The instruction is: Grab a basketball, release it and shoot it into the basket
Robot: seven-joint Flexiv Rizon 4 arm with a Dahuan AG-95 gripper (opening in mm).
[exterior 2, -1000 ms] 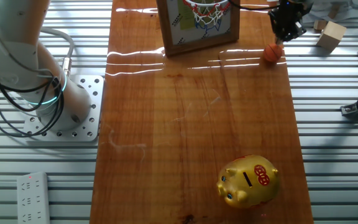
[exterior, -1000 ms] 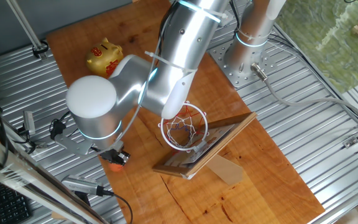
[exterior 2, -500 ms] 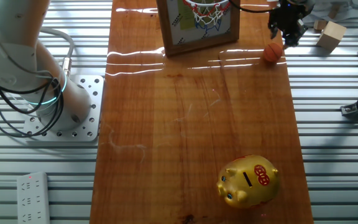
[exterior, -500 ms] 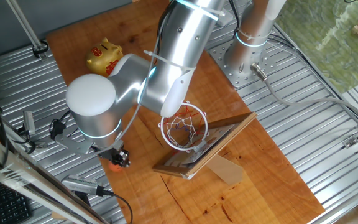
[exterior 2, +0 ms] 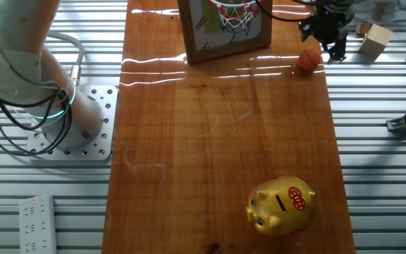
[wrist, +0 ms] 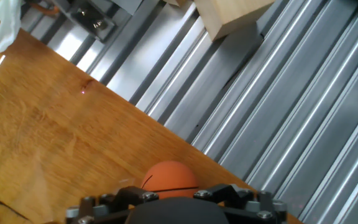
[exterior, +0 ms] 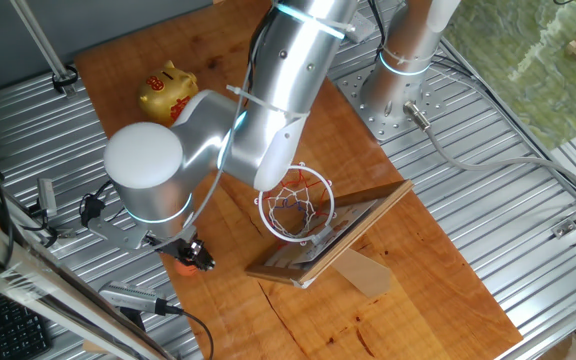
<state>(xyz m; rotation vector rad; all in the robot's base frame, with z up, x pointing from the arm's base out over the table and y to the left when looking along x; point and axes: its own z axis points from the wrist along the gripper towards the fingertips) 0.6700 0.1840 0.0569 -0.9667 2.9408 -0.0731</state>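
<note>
The small orange basketball (exterior 2: 309, 58) lies on the wooden board near its edge, to the right of the basket (exterior 2: 231, 10). It also shows in the one fixed view (exterior: 184, 266) and in the hand view (wrist: 169, 177). The basket has a white ring and net (exterior: 296, 203) on a wooden-framed backboard (exterior: 340, 232). My gripper (exterior 2: 325, 41) hangs just above the ball, with its black fingers spread on either side of it. The jaws are open and hold nothing. In the hand view the black hand body (wrist: 173, 211) and open fingers show, with the ball just ahead of them.
A gold and red piggy bank (exterior 2: 282, 204) stands at the board's other end. A wooden block (exterior 2: 374, 39) lies on the ribbed metal table beside the board's edge, close to the gripper. The arm's base (exterior 2: 76, 127) is bolted to the table's left.
My gripper has opened wide over the ball. The ball has not moved.
</note>
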